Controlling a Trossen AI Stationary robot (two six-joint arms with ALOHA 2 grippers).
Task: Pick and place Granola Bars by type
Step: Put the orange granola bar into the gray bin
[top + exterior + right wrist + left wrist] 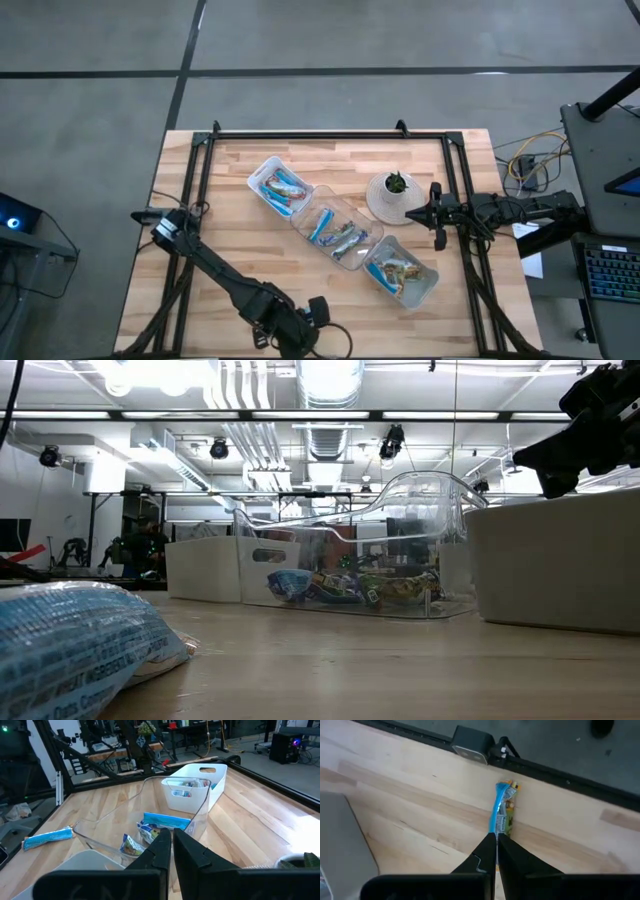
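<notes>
A pale wooden counter [240, 230] stands on grey floor. From above, three trays [345, 240] holding granola bars [283, 186] run diagonally across it, a potted plant [396, 184] just beside them. The left claw [262, 338] is at the counter's near edge, the right claw [437, 226] beside the plant.

Low view: a blue bar [75, 640] lies nearest, well before the trays.

Left wrist: the claw's fingers [485, 851] are closed, empty, above a blue-and-yellow bar [503, 810].

Right wrist: that claw [172, 836] is closed, empty, above the trays.

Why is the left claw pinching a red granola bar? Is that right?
Not quite: the bar isn't red. The left gripper is closed, empty, above a blue and greenish-yellow granola bar, as the left wrist view shows.
</notes>
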